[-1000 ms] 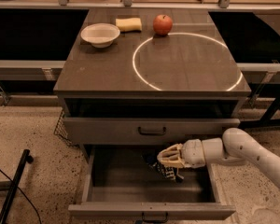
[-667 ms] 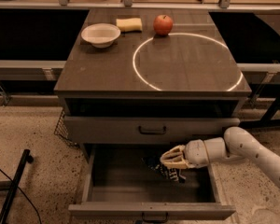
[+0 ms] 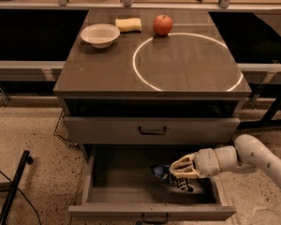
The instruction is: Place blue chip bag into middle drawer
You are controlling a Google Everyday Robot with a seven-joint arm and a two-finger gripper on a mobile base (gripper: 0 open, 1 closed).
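Foil is what we are dealing with: the blue chip bag (image 3: 161, 172) looks light, thin and crumpled. We judge it will give under any squeeze, slip on a smooth face, and crush its contents if pinched hard. The best hold, in our view, is across a flattened edge or a crimped end seam, where the foil is doubled and less air sits beneath it.

It shows dark blue with white patches and print, creased and lying low. It lies inside the middle drawer (image 3: 122, 179), which stands pulled out, and it sits right of centre, with its left end dark and its near-right part carrying the pale print.

Right over the bag hangs the gripper (image 3: 178, 168), cream-coloured, reaching in from the right on a pale arm (image 3: 253, 156). It covers the bag's upper right part; we cannot tell whether it clamps the foil or merely stands loose above it.

Above the open drawer the upper drawer (image 3: 107, 130) is partly open, its dark handle (image 3: 152, 131) centred. On the worktop (image 3: 93, 74), at the far edge, sit a white bowl (image 3: 99, 34), a yellow sponge (image 3: 129, 25) and a red apple (image 3: 163, 25), with a bright light ring (image 3: 134, 62) to the right.
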